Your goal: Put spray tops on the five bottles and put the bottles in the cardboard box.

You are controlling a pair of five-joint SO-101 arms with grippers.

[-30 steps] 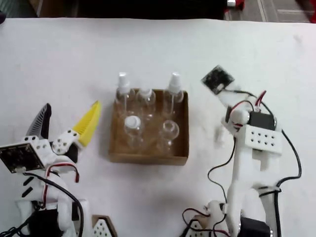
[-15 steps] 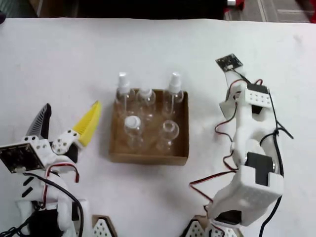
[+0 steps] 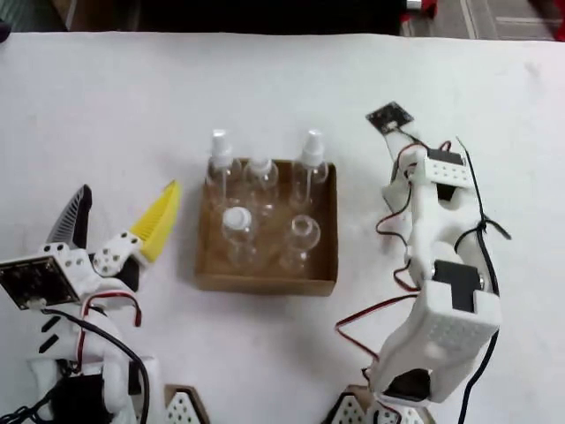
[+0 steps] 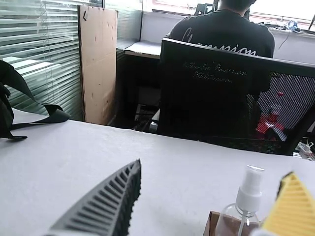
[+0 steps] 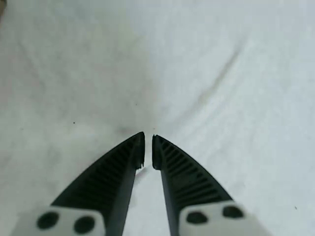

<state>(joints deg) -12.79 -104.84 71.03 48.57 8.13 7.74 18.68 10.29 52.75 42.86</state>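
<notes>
at the middle of the white table (image 3: pixel 106 106) you have the cardboard box (image 3: pixel 265 283), and all five bottles stand upright inside it. along the far wall are three: the far-left bottle (image 3: pixel 219 172) and the far-right bottle (image 3: pixel 310 172) each carry a white spray top that rises above the rim, while the far-middle bottle (image 3: pixel 261 177) sits lower and you cannot tell from above what is on its neck. nearer to you, the near-left bottle (image 3: pixel 237 231) shows a white round top, and the near-right bottle (image 3: pixel 303 238) shows a clear round mouth. your left gripper (image 3: pixel 115 216) rests low at the near left of the table, well apart from the box, released, its black finger and yellow finger spread wide with nothing between them; its wrist view looks between the same two fingers (image 4: pixel 212 171) across the table to one sprayer-topped bottle (image 4: pixel 245 201) at a corner of the box (image 4: pixel 215 222). your right arm (image 3: pixel 433 221) stands just to the right of the box, reaching away from you. your right gripper (image 5: pixel 148 140) points down at bare cloth, its black fingers clenched to a thin slit and grasping nothing.
</notes>
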